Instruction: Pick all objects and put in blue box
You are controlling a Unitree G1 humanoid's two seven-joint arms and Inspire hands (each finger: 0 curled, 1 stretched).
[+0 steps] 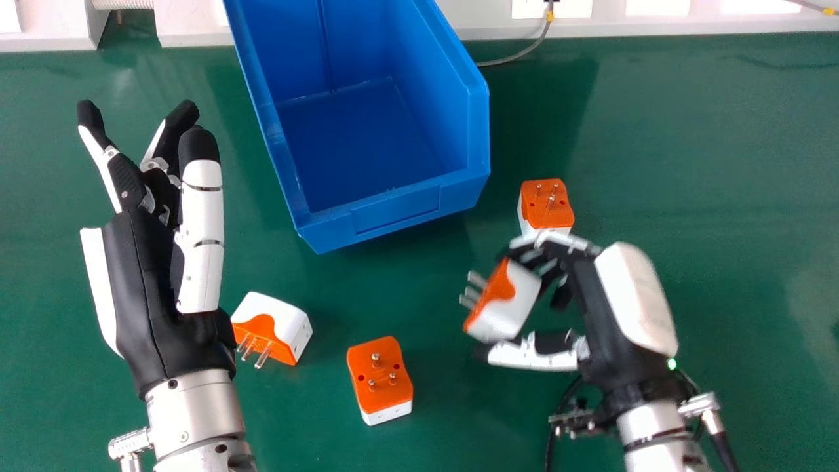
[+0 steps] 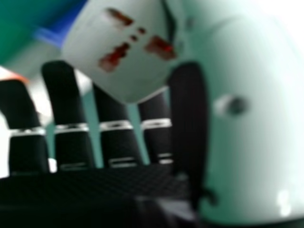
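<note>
In the head view my right hand [image 1: 590, 288] is curled round an orange-and-white plug adapter [image 1: 514, 305], pins facing left, right of centre. The right hand view has the adapter [image 2: 128, 52] between my thumb and fingers [image 2: 85, 123]. Another adapter [image 1: 546, 206] lies just beyond that hand, pins up. Near the middle front lies an adapter [image 1: 380, 380] with its pins up, and one [image 1: 272, 328] is on its side beside my left hand's wrist. My left hand [image 1: 160, 262] is at the left, its fingers extended. The blue box [image 1: 393, 213] has a bare floor.
A green table [image 1: 721, 164] carries everything. A grey cable [image 1: 524, 52] runs behind the box's right side, and a white ledge [image 1: 655, 26] borders the table's far edge.
</note>
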